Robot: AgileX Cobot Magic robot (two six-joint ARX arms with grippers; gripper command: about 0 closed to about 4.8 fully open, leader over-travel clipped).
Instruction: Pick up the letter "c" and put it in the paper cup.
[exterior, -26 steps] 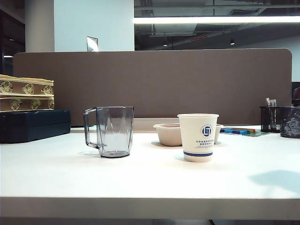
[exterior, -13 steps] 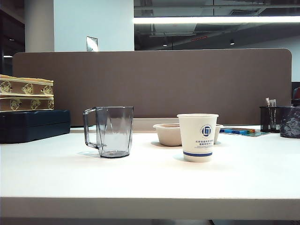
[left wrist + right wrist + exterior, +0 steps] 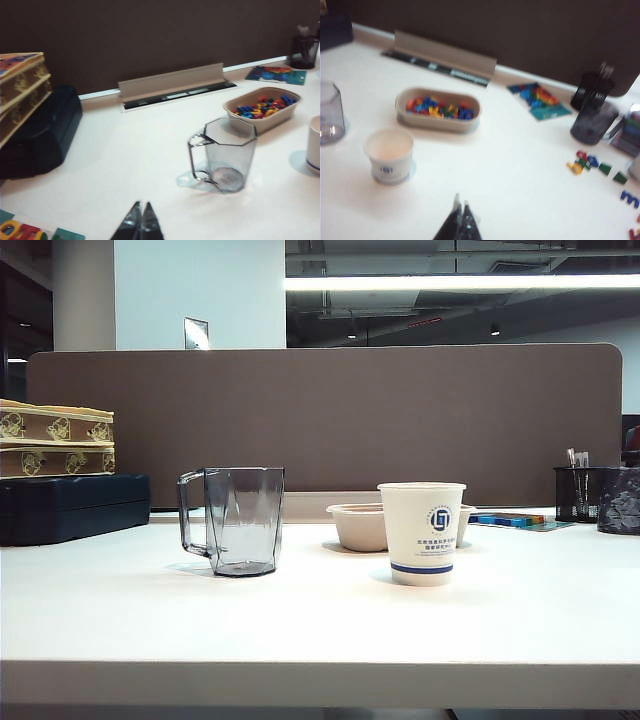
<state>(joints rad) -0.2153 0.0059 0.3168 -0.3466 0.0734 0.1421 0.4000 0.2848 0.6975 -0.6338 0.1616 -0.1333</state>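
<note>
The letter "c" cannot be made out anywhere; the paper cup's inside is being shown blurred. The cup is standing upright just beside the beige bowl, with open white table around it. Both the left gripper and right gripper are being held shut and empty above bare table.
</note>
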